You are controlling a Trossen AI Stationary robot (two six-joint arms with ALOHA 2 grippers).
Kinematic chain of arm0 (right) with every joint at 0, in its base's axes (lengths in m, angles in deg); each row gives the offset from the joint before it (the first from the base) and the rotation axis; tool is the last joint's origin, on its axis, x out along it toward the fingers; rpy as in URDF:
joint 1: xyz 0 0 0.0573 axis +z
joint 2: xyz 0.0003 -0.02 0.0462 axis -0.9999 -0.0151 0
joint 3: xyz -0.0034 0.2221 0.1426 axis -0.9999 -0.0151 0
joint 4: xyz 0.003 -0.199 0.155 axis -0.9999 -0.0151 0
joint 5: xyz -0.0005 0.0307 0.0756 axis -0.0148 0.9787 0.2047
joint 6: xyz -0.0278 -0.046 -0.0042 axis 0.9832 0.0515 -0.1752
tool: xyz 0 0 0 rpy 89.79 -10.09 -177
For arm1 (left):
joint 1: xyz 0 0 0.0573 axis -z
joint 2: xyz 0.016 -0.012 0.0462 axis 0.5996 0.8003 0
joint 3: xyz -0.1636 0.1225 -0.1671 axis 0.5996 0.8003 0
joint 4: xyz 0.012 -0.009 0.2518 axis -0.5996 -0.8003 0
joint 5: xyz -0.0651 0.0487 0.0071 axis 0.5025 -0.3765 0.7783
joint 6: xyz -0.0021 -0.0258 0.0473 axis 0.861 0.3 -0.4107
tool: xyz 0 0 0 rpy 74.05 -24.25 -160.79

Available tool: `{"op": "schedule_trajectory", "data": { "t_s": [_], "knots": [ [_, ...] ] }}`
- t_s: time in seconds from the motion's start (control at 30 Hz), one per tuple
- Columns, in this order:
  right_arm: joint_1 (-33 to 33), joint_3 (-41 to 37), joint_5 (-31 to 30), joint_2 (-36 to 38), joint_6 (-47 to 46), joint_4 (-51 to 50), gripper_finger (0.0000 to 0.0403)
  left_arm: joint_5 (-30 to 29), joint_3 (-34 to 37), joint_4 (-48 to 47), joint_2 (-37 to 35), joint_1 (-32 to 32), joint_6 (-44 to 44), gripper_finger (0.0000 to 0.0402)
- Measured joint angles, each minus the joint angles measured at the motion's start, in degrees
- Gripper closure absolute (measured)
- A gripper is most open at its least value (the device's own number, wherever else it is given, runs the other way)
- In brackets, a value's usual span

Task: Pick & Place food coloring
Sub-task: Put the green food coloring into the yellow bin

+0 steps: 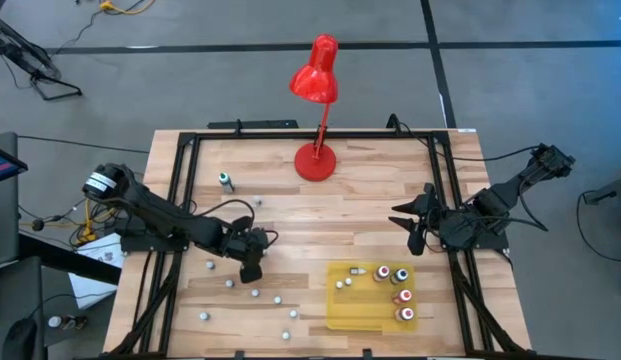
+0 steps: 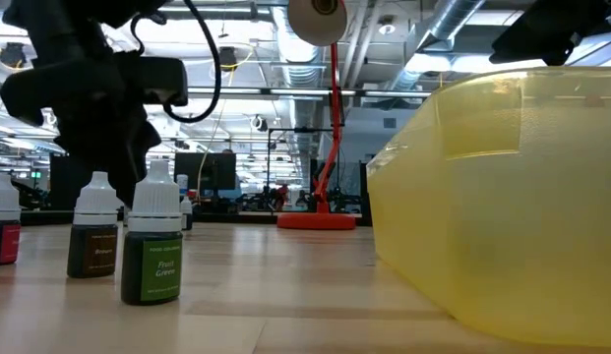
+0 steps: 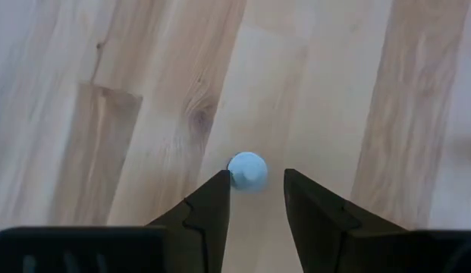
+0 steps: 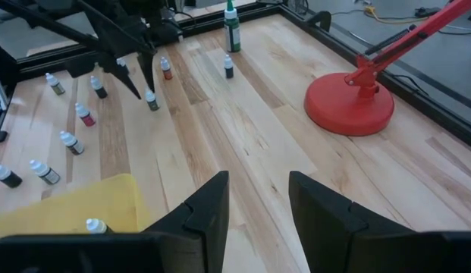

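From above, the left gripper (image 1: 251, 268) hangs left of centre over the wooden table (image 1: 365, 215), its fingers straddling a small capped bottle. The yellow tray (image 1: 340, 305) at lower right holds several food coloring bottles (image 1: 401, 297); more stand scattered at lower left. The right gripper (image 1: 414, 222) waits at right, released and empty. A red lamp (image 1: 316, 160) stands at top centre.

At table height, a green-labelled bottle (image 2: 153, 246) stands at lower left, the tray's wall filling the right.

The left wrist view shows parted fingers (image 3: 208, 216) either side of a pale cap (image 3: 247, 170), not clamping it.

The right wrist view shows bottles at upper left.
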Motion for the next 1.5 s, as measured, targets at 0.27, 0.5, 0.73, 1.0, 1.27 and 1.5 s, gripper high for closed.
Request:
{"op": "schedule_trajectory", "data": {
  "t_s": [0.27, 0.5, 0.73, 1.0, 1.27, 1.5],
  "knots": [
    [0.0, 0.0, 0.0, 0.0, 0.0, 0.0, 0.0274, -1.8, 1.9, 4.0, 0.0, 0.0, -1.2, 0.0284],
    [0.0, 0.0, 0.0, 0.0, 0.0, 0.0, 0.0274, -2.7, 1.9, 5.2, 0.0, 0.0, -3.2, 0.0285],
    [0.0, 0.0, 0.0, 0.0, 0.0, 0.0, 0.0274, -2.6, 1.9, 5.1, 0.0, 0.0, -3.2, 0.0318],
    [0.0, 0.0, 0.0, 0.0, 0.0, 0.0, 0.0274, 0.3, 1.8, 5.0, 0.0, -0.9, -1.2, 0.0367],
    [0.0, 0.0, 0.0, 0.0, 0.0, 0.0, 0.0274, 0.1, -0.6, 4.3, 0.2, -0.9, -2.5, 0.0364],
    [0.0, 0.0, 0.0, 0.0, 0.0, 0.0, 0.0274, -4.4, -9.8, 1.6, 0.2, -0.9, -8.7, 0.0365]
  ]
}}
